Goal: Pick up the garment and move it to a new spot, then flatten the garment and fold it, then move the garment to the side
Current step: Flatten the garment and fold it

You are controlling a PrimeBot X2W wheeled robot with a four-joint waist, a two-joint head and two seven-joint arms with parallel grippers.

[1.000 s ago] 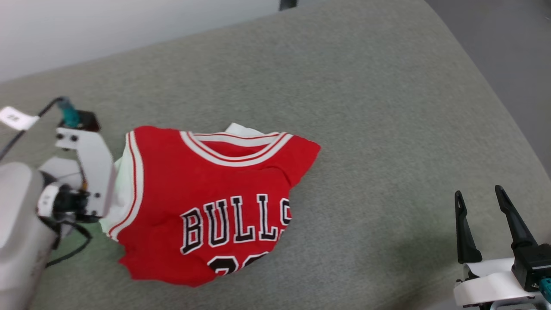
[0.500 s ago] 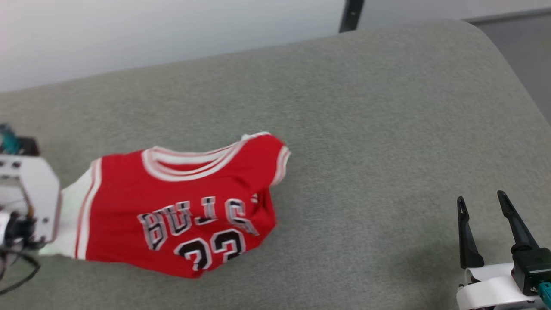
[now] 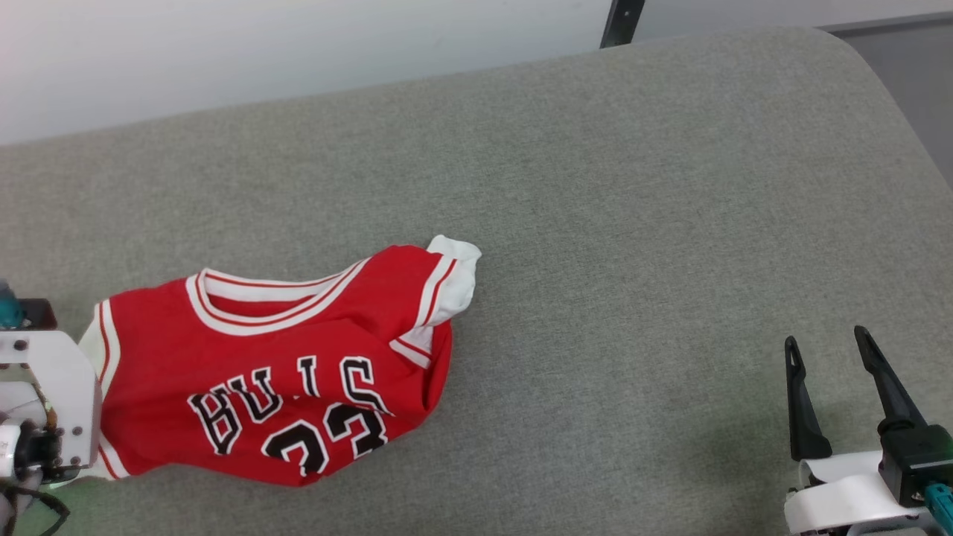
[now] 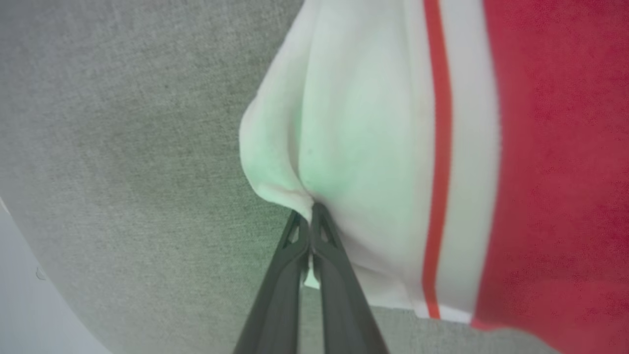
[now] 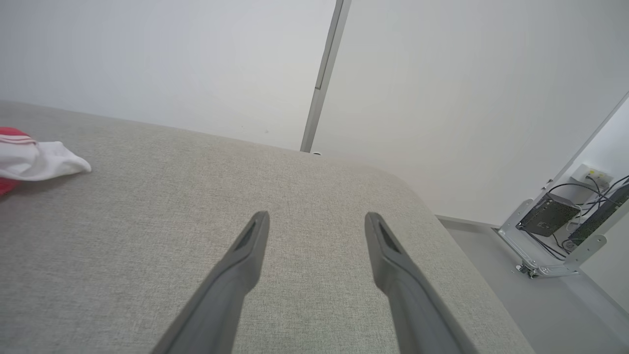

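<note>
The garment point(image 3: 275, 372), a red jersey with white sleeves, striped trim and black white-outlined lettering, lies rumpled on the grey padded surface point(image 3: 633, 223) at about 8 o'clock in the head view. Its collar faces 12 o'clock, and one white sleeve pokes out toward 2 o'clock. At the garment's 9 o'clock edge, the left gripper point(image 4: 310, 216) has its two fingers pressed together on a pinch of white sleeve fabric. The right gripper point(image 3: 826, 335) stands at 4 o'clock, well apart from the garment, fingers spread and holding nothing. A pale wall point(image 3: 223, 45) borders the surface at 12 o'clock.
</note>
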